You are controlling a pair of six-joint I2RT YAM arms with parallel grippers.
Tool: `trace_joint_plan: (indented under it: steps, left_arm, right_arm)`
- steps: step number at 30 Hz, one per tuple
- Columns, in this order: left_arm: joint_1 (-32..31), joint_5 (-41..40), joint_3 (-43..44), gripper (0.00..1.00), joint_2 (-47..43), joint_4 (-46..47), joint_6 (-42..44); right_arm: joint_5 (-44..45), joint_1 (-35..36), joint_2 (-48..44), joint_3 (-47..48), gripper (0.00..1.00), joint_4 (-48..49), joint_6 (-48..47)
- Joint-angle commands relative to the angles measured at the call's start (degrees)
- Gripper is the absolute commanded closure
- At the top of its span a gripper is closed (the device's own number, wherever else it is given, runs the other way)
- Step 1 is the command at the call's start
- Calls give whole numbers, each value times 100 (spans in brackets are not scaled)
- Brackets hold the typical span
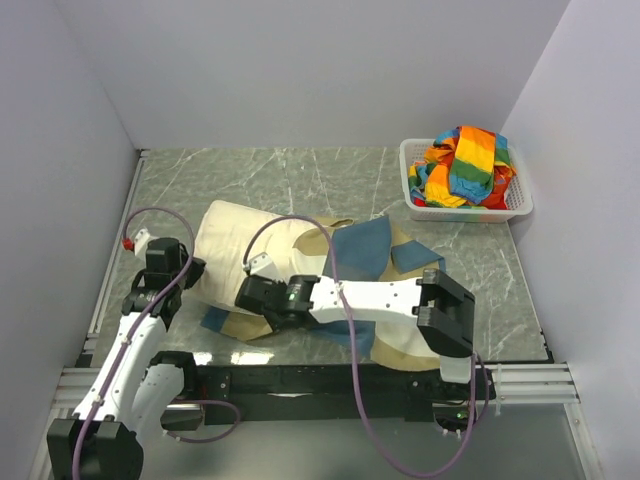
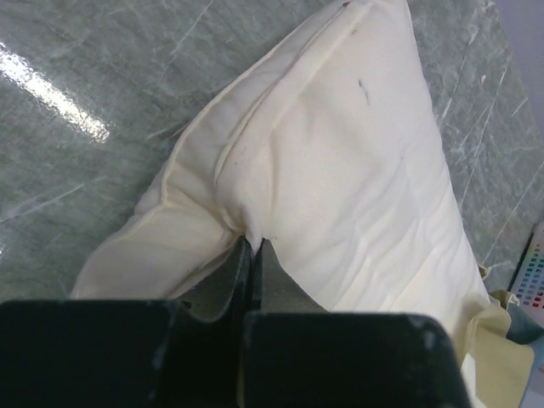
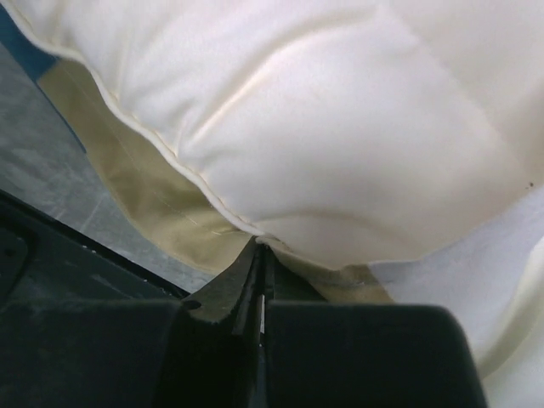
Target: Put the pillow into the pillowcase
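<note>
Plainly, the pillow (image 1: 262,248) is lying partly inside the blue and tan pillowcase (image 1: 365,250), and is spreading out ahead of both sets of fingers. The left gripper (image 2: 255,245) is clenching a fold of the pillow's cloth near a corner. The right gripper (image 3: 260,246) is clamping shut right at the stitched seam, seemingly pinching that edge, with the tan case just beneath its tips. Being plump, light and soft, the pillow is likely sagging wherever unsupported, so seam and corners are looking like the surest holds on the marble table (image 1: 300,175).
</note>
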Motion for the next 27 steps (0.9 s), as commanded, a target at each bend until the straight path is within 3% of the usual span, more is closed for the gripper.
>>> trace_joint_plan:
  steps: [1,4,5,6,8,9,12,16,19,27]
  left_arm:
    - [-181,431,322,99,29,-144,-6]
    - [-181,431,313,94,178,-214,3]
    - [-172,397,331,85,187,-284,-5]
    - [-172,335,383,69,170,-293,47]
    - [-172,168,471,59,126,-346,135]
    - [-172,98,558,45,91,-425,196]
    - [-172,-183,656,24,12,-592,232]
    - [-172,-386,481,14,11,-531,39]
    - [-76,-378,533,10,117,-505,-32]
    - [1557,807,1815,9,723,-619,530]
  right_arm:
    - [-188,-346,-641,558,99,714,-404]
    - [-21,-267,-816,304,86,521,-335]
    - [14,-232,-1086,163,73,556,-317]
    - [14,-188,-1246,5,66,660,-300]
    - [215,-144,-1649,-356,49,670,-308]
    - [338,-117,-1747,-418,44,540,-326]
    - [813,-39,-1906,-445,32,241,-527]
    - [1051,173,-1496,-288,9,511,-1361]
    - [1078,173,-829,2,0,933,-2187]
    - [569,112,193,556,0,2129,-3787]
